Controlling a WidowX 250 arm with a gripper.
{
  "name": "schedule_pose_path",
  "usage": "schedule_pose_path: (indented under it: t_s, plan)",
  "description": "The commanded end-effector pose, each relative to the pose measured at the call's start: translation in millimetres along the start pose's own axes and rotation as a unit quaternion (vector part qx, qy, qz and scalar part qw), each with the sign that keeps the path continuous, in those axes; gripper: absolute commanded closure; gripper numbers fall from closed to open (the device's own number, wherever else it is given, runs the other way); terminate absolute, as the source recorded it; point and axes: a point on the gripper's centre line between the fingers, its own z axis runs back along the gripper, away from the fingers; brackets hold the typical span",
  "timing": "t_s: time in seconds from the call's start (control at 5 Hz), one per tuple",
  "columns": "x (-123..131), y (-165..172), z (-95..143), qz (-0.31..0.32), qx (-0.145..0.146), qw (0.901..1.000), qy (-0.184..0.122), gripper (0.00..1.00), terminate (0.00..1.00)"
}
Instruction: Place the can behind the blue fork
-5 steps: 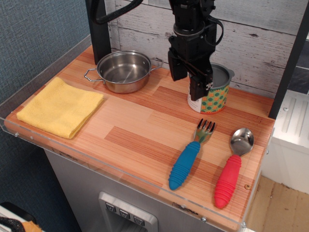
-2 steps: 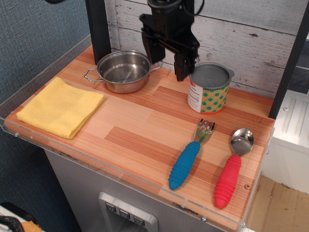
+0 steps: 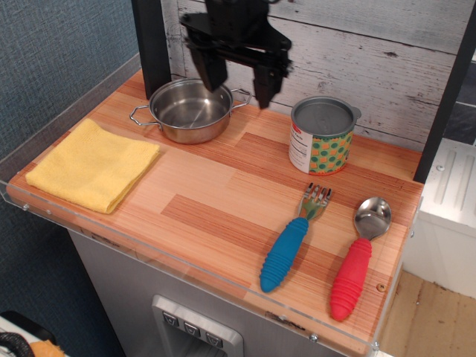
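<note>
**Can set down behind the fork; pull-away is the step in hand**

- The can [image 3: 321, 136] stands upright in the upper right of the frame, on the wooden table [image 3: 201, 186], close to the plank wall. Grey lid up, orange dotted label facing the camera.
- The blue fork [image 3: 292, 239] lies lower right, tines pointing up-frame toward the can. A small gap of bare wood shows between tines and can; they are near but apart.
- The red spoon [image 3: 358, 256] lies just right of the fork, roughly parallel to it.
- The gripper [image 3: 232, 74] hangs at top centre, above the right rim of the steel pot [image 3: 192, 110]. Its two fingers are spread apart with nothing between them: released, empty.
- The yellow cloth [image 3: 93, 163] is at far left, well clear of all this.

Judgement: placement looks done, can sitting behind the fork as asked. What remains is a clean retreat. Doing it well means lifting straight up and away, with fingers left spread, not sweeping low to the right where a finger could clip the can's lid rim, nor dropping toward the pot handle just beneath.
</note>
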Motion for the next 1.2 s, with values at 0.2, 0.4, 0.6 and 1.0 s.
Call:
schedule_pose_path:
  t_s: [0.2, 0.4, 0.6, 1.0]
  plan:
    - [-25, 64, 24, 0.089, 0.047, 0.9949, 0.003, 0.0, 0.0]
    - [-29, 88, 23, 0.121, 0.058, 0.9909, 0.002, 0.0, 0.0]
    - [-27, 109, 18, 0.155, 0.077, 0.985, -0.003, 0.0, 0.0]
    - [-27, 109, 18, 0.155, 0.077, 0.985, -0.003, 0.0, 1.0]
